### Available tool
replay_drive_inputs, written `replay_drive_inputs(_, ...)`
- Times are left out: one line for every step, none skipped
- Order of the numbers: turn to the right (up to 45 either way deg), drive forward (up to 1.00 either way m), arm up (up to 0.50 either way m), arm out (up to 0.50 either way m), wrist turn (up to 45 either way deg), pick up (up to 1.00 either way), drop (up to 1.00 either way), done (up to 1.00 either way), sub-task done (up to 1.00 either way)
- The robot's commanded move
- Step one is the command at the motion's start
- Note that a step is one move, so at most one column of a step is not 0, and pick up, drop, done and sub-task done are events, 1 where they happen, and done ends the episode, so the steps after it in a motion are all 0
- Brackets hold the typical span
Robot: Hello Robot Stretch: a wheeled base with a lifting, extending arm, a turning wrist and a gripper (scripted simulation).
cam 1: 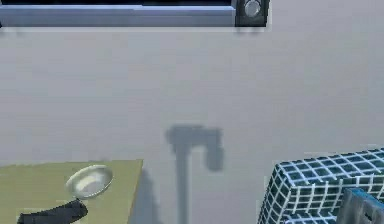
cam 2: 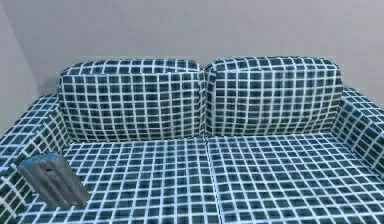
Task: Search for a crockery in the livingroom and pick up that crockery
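Forward view, crockery: a pale round bowl (cam 1: pixel 88 180) is sitting on the olive table (cam 1: pixel 25 180) at the lower left, near the table's far edge.
Forward view, neighbour: a dark object (cam 1: pixel 55 213) is lying just beside the bowl, on the camera's side. Whether they are touching cannot be told. A low reach is risking nudging it, or catching it in place of the bowl.
Forward view, heading: the robot is facing a bare wall (cam 1: pixel 200 90) under a mounted TV (cam 1: pixel 120 12), with the bowl off to the left. The base is probably needing a turn, and the checked sofa (cam 1: pixel 320 185) at the lower right is standing near enough to be bumped during it.
Arm side view, reach side: the sofa (cam 2: pixel 200 170) is taking up this side, with a grey flat thing (cam 2: pixel 50 178) resting at its left end. Extending the arm from this spot is likely ending in the cushions, far from the bowl.
Hand: I cannot tell its state, nor whether it is carrying anything.
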Motion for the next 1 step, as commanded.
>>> replay_drive_inputs(0.0, 0.6, 0.0, 0.0, 0.0, 0.0, 0.0, 0.0, 0.0)
